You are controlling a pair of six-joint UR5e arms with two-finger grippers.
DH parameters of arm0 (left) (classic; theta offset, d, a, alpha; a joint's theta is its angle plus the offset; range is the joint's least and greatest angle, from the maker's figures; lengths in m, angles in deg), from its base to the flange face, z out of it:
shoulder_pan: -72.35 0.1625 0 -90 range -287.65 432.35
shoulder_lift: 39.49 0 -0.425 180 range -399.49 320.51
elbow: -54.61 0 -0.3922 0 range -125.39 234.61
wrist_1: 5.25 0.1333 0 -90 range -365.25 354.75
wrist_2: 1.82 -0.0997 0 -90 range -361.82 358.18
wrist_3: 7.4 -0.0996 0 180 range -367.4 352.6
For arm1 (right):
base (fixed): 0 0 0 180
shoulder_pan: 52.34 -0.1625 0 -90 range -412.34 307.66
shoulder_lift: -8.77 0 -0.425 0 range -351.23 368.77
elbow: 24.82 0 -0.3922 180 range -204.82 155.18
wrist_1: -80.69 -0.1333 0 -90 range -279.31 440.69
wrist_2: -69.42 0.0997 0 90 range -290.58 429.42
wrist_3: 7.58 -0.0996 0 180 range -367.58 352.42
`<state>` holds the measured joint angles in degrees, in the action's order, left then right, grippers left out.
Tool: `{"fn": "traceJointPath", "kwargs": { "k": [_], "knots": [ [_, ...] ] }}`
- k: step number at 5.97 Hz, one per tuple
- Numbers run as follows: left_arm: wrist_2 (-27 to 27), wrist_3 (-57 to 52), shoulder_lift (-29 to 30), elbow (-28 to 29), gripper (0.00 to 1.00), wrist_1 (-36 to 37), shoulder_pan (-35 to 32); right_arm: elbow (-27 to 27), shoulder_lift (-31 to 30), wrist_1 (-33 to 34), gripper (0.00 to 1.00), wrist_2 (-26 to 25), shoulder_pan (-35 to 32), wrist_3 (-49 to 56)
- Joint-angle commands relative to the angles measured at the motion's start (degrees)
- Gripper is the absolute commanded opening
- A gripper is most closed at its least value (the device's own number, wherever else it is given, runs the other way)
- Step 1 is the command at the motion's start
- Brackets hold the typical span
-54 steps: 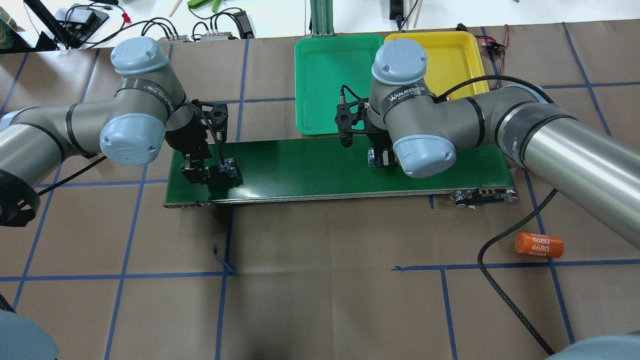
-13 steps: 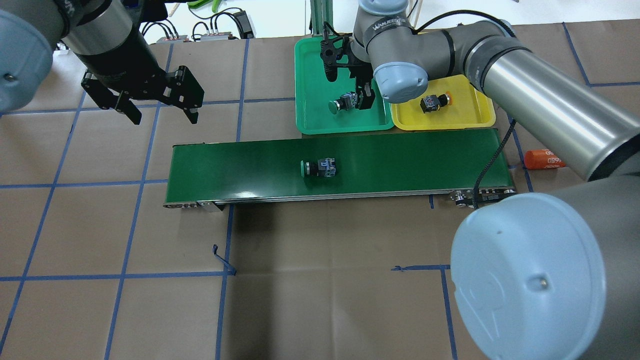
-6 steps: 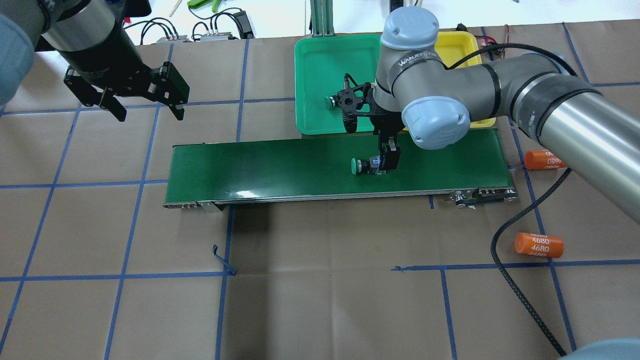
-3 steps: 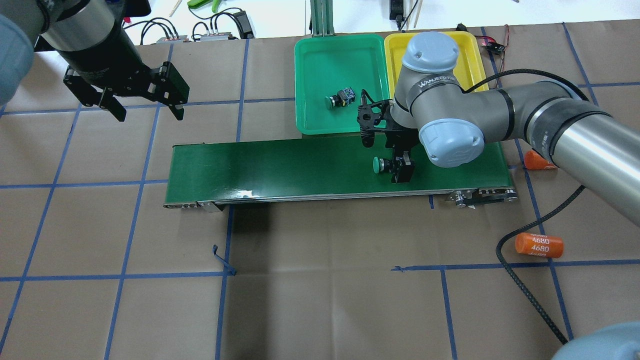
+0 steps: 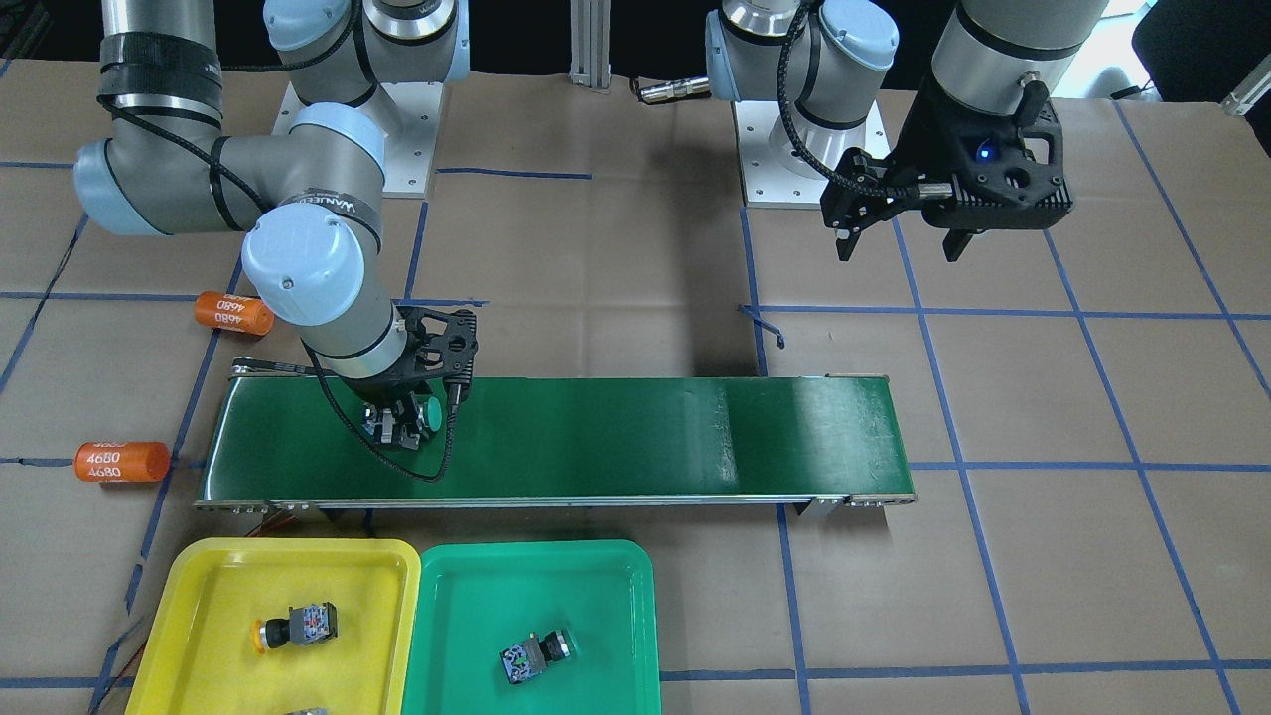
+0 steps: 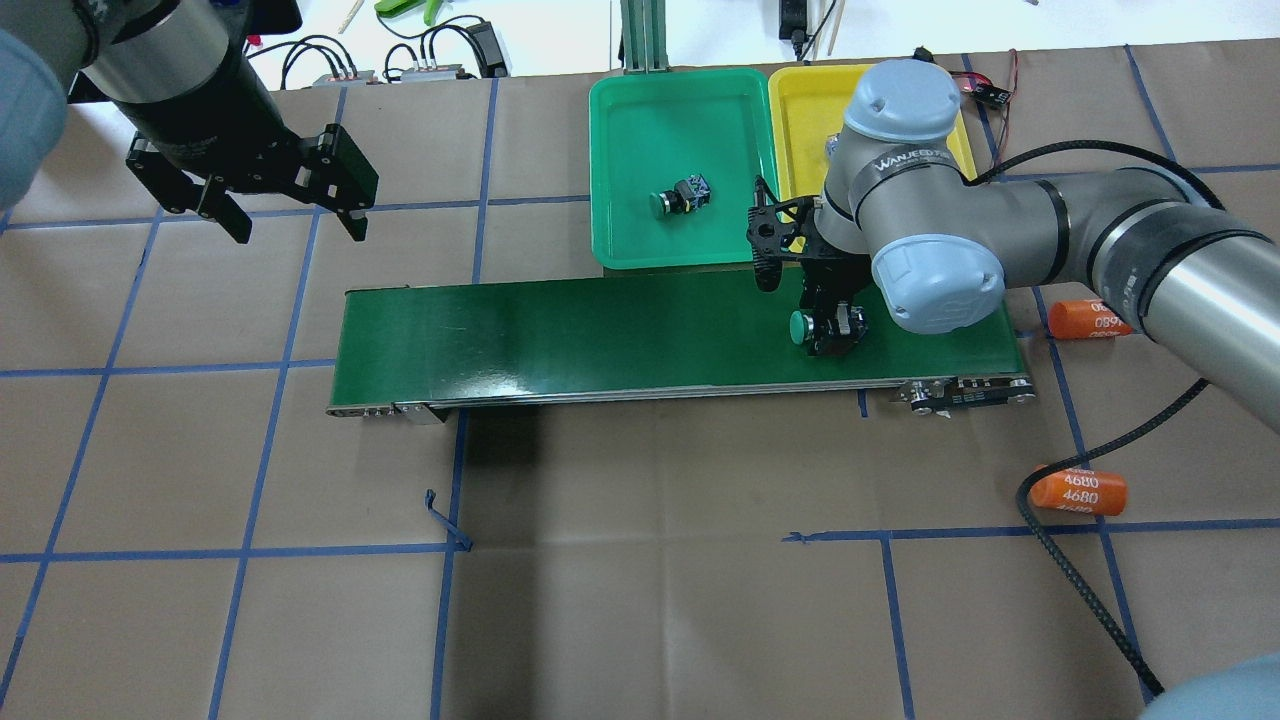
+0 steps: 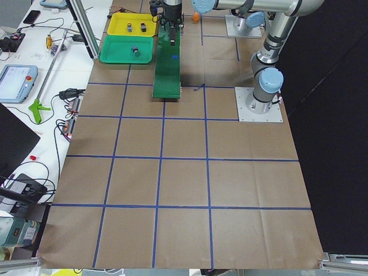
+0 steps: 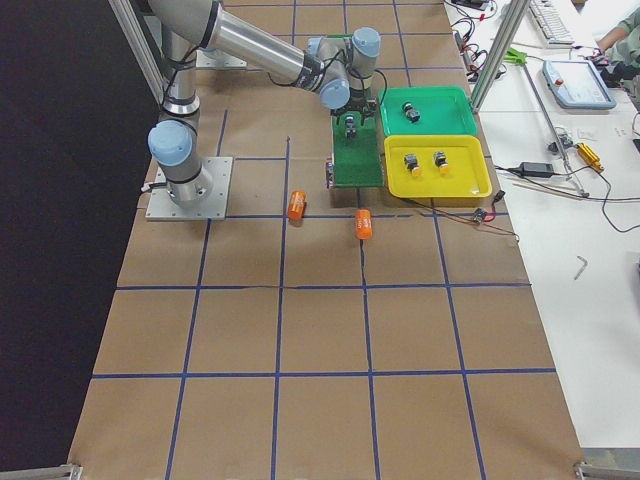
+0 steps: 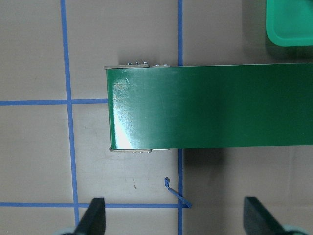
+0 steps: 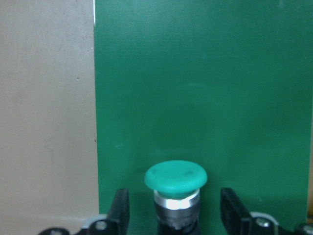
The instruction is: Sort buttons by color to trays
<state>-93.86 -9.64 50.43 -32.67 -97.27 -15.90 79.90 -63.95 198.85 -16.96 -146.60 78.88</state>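
A green-capped button [image 6: 802,327] lies on its side on the dark-green conveyor belt [image 6: 600,330], near its right end. My right gripper [image 6: 835,340] is down at the belt and closing on this button's body. In the right wrist view its fingers [image 10: 120,210] stand either side of the neck, with the cap [image 10: 176,175] pointing away. Another green-capped button [image 6: 678,197] lies in the green tray [image 6: 680,110]. The yellow tray [image 5: 199,586] holds two yellow-capped buttons [image 5: 293,626]. My left gripper [image 6: 300,232] is open and empty, high over the table's far left.
Two orange cylinders marked 4680 [image 6: 1078,490] [image 6: 1085,318] lie on the paper right of the belt. My right arm's black cable [image 6: 1060,560] trails across the table at front right. The trays sit side by side just behind the belt.
My right gripper and the green-capped button have moved together to the right along the belt. The left arm has risen and opened its gripper.
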Motion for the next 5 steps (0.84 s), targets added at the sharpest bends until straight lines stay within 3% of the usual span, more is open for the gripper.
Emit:
{"fn": "traceJointPath", "kwargs": {
  "k": [1,2,4,5],
  "knots": [
    [-0.33,-0.48,-0.09,0.0,0.99,0.0,0.09,0.75,-0.32,0.06,0.19,-0.27,2.84,3.51],
    [0.1,-0.48,-0.18,0.0,0.99,0.0,1.14,0.75,-2.06,-0.03,0.09,-2.8,3.73,6.23],
    [-0.07,-0.48,-0.35,-0.09,0.99,-0.09,1.32,-2.56,-6.1,-0.55,0.08,-5.62,3.83,6.43],
    [-0.07,-0.48,-0.44,-0.09,0.99,-0.09,1.41,-7.29,-5.43,-0.73,0.09,-5.38,3.13,6.43]
  ]
}}
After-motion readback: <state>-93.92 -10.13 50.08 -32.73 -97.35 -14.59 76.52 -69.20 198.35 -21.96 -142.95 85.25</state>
